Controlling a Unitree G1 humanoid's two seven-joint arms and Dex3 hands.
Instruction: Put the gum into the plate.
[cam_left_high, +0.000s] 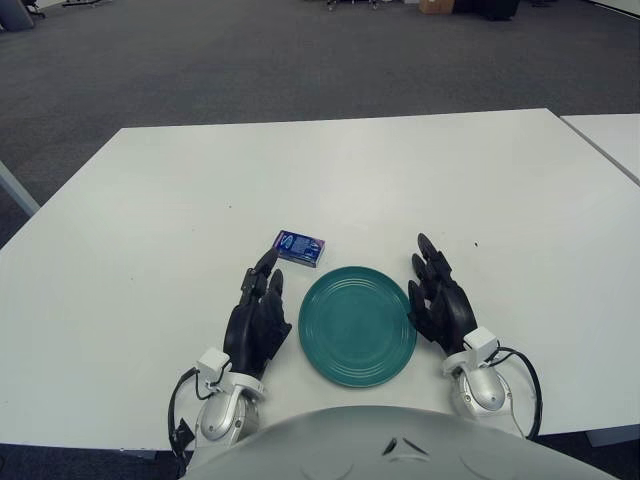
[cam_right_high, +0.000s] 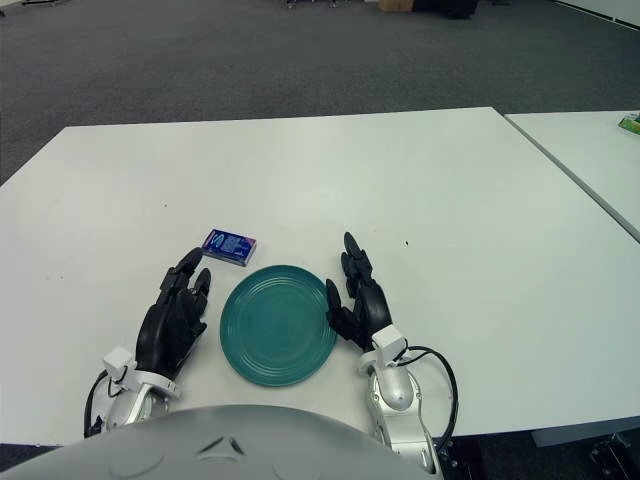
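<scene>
Both hands, fingers spread, flank plate; gum beyond, unobstructed.

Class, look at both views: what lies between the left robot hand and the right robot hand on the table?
The teal plate lies between the left robot hand and right robot hand, in both views.

One gum pack, one green plate, two white tables.

A teal plate sits on the white counter between the left robot hand and right robot hand, both open-fingered. The blue gum pack lies just beyond the plate's left rim.
</scene>
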